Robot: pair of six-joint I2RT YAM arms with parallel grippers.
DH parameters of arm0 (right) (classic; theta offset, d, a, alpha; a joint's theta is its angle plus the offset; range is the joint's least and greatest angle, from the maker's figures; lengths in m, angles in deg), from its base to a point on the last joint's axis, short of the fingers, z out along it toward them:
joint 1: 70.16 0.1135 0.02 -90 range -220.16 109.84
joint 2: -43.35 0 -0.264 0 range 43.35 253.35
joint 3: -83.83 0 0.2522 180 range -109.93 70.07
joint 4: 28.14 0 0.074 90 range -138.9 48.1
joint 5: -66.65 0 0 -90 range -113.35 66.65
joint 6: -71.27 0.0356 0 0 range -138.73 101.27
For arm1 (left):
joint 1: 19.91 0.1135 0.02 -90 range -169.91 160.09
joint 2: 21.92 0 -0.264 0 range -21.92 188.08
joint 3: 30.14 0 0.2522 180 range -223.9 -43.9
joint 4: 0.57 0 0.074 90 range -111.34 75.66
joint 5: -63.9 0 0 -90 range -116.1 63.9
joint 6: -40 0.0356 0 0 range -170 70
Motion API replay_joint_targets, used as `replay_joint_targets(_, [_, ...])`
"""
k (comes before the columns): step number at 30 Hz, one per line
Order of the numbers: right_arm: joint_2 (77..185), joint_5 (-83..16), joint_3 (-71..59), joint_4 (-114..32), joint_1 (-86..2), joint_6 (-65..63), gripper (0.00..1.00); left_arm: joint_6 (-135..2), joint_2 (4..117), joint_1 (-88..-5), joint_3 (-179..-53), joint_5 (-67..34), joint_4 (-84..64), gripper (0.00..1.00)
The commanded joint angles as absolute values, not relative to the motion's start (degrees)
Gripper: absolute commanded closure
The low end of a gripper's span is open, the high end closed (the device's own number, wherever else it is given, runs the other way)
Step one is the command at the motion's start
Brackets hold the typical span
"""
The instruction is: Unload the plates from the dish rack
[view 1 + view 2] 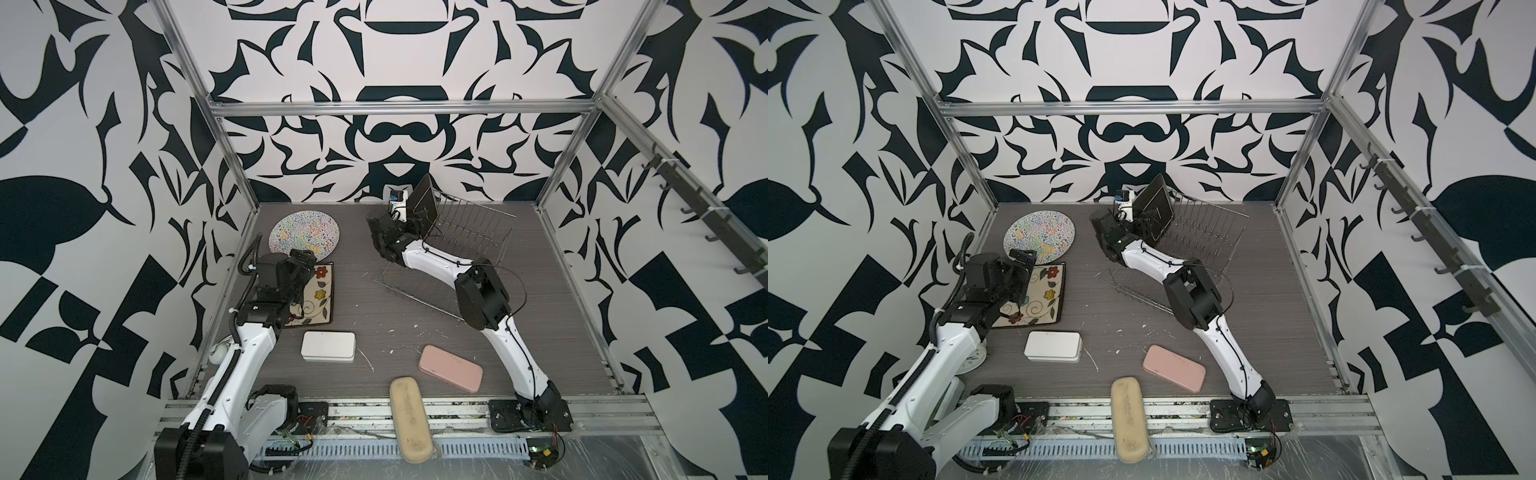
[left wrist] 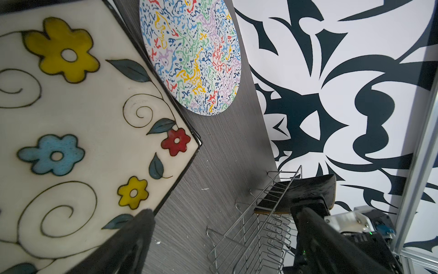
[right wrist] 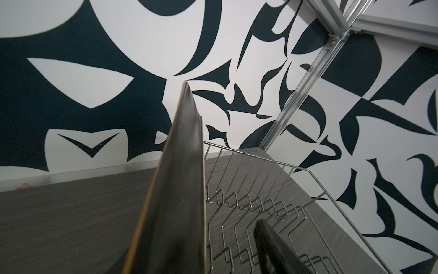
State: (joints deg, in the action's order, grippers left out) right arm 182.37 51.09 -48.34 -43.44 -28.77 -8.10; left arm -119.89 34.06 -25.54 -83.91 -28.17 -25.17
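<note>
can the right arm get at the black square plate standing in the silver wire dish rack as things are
Probably yes. The right gripper sits at the black square plate, jaws open astride its edge, and the prongs of the silver wire dish rack beside it look bare.

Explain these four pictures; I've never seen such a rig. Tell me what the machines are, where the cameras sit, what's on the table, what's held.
These are two robot arms bolted at the near edge of a grey table, each ending in a two-fingered gripper. Two pictures come from one overhead camera pair; the others from cameras on the arms' wrists. On the table lie a round squiggle plate, a flowered square plate, a white tin and a pink case; a beige case overhangs the front edge. A wire dish rack holds one black plate. The right gripper straddles its edge, a gap showing beside one finger, so nothing is clamped. The left gripper hovers open above the flowered plate, empty.
</note>
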Motion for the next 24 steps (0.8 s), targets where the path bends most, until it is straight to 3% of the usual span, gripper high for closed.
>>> replay_joint_targets(1, [179.08, 50.17, -50.69, -52.88, -29.37, 2.53, 0.38, -118.87, 34.06, -25.54, -84.24, -28.09, -24.44, 0.01])
replay_joint_targets(18, [180.28, 49.86, -52.37, -52.33, -29.16, 2.84, 0.67, -118.68, 34.32, -25.54, -84.98, -27.93, -24.97, 0.01])
replay_joint_targets(24, [183.25, 52.14, -57.73, -54.54, -28.75, 0.49, 0.69, -118.7, 34.13, -25.54, -85.13, -27.85, -25.22, 0.01])
